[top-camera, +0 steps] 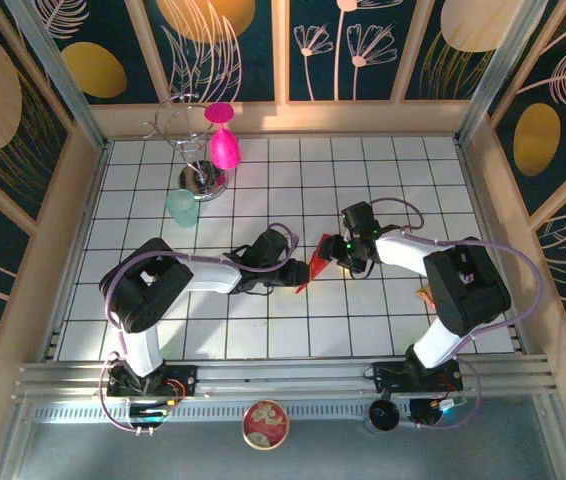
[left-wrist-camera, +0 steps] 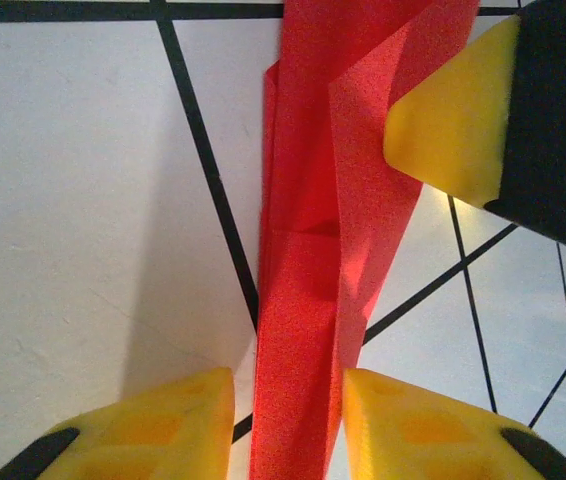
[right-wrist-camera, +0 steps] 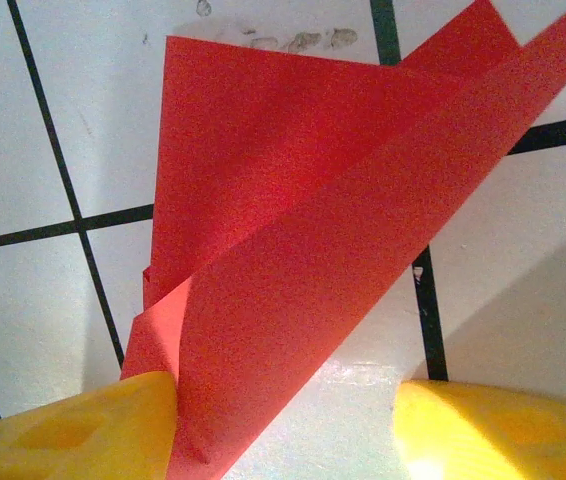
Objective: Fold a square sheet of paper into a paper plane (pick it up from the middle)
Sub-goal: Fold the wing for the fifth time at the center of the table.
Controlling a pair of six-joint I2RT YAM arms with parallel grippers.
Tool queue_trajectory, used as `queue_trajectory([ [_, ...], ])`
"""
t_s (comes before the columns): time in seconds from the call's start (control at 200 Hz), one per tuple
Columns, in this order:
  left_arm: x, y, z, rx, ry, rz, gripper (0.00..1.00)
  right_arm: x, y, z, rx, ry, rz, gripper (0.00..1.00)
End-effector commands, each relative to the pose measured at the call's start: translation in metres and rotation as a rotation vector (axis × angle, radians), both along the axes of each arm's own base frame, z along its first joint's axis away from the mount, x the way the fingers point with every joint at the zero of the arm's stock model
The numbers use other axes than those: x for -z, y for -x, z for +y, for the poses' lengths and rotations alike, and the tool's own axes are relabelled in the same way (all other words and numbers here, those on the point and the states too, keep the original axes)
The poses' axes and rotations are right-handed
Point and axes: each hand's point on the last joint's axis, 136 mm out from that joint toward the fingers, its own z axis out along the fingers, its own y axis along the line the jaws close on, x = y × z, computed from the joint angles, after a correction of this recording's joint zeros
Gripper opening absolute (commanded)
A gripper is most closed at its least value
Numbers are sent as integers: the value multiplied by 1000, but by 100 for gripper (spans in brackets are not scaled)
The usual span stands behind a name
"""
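Observation:
The square sheet of paper is now a bright red, creased, narrow pointed shape, the paper plane point(top-camera: 316, 262), standing on edge mid-table between both arms. In the left wrist view the paper plane point(left-wrist-camera: 308, 250) runs up between my left gripper's point(left-wrist-camera: 288, 400) yellow fingers. The right finger point(left-wrist-camera: 423, 430) touches it and a thin gap remains at the left finger point(left-wrist-camera: 153, 430). My right gripper point(right-wrist-camera: 288, 410) is partly open. A broad flap of the paper plane point(right-wrist-camera: 293, 230) leans against its left finger point(right-wrist-camera: 83, 435), far from the other finger point(right-wrist-camera: 503, 430). In the top view the left gripper point(top-camera: 296, 272) and right gripper point(top-camera: 340, 258) flank the paper.
A magenta goblet point(top-camera: 224, 140), a wire stand on a metal base point(top-camera: 201, 180) and a pale teal cup point(top-camera: 182, 208) stand at the back left. A small orange scrap point(top-camera: 426, 294) lies beside the right arm. A round tin point(top-camera: 265, 423) sits on the front rail. Wooden walls enclose the tiled table point(top-camera: 403, 190).

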Motion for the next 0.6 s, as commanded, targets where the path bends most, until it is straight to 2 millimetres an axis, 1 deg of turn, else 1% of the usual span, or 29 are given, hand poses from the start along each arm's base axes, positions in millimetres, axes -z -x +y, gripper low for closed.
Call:
queue_trajectory([
  [0.0, 34, 12, 10, 2, -98, 55, 31, 48, 0, 7, -26, 34, 12, 63],
  [0.25, 44, 12, 15, -11, -126, 67, 26, 50, 0, 7, -29, 37, 18, 63],
  [0.511, 53, 15, 19, -21, -149, 89, 24, 56, 2, 5, -32, 58, 30, 63],
  [0.596, 60, 16, 23, -31, -172, 104, 24, 59, 3, 4, -29, 73, 37, 64],
])
